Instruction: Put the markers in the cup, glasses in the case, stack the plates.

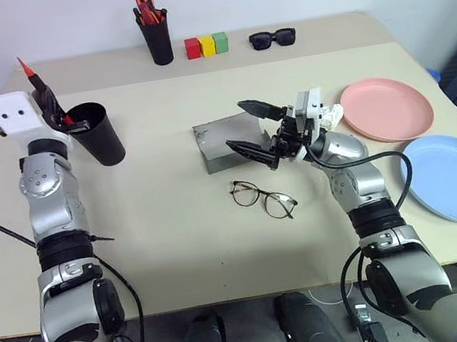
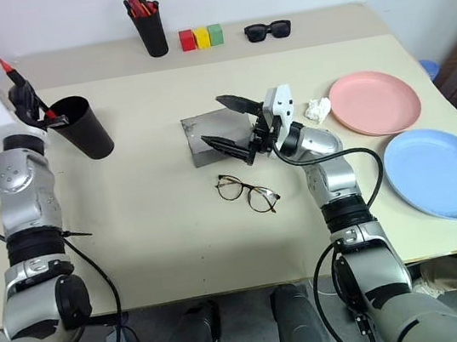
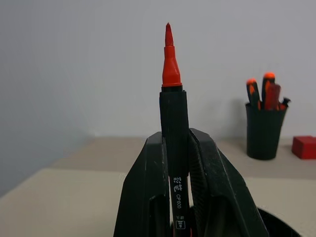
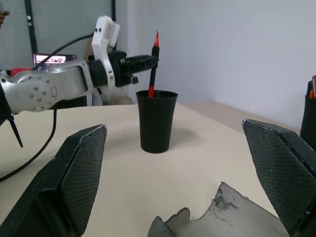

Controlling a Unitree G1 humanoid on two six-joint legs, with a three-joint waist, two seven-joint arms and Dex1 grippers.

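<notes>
The left hand [image 2: 29,104] is clamped on a marker [image 4: 153,64], a black one with red ends, held nearly upright with its lower end just at the mouth of the cup [image 2: 82,126]. To finish this step well, I would keep the marker centred over the opening and lower it until the red tip is well inside the rim, and only then loosen the fingers (a drop from too high could tip the light cup or bounce the pen out).

The right hand [image 1: 259,130] hangs with its jaws spread wide and empty over the grey case [image 1: 222,142], well apart from the cup. The glasses [image 1: 263,197] lie on the table [image 1: 167,223] just in front of the case, folded.
</notes>
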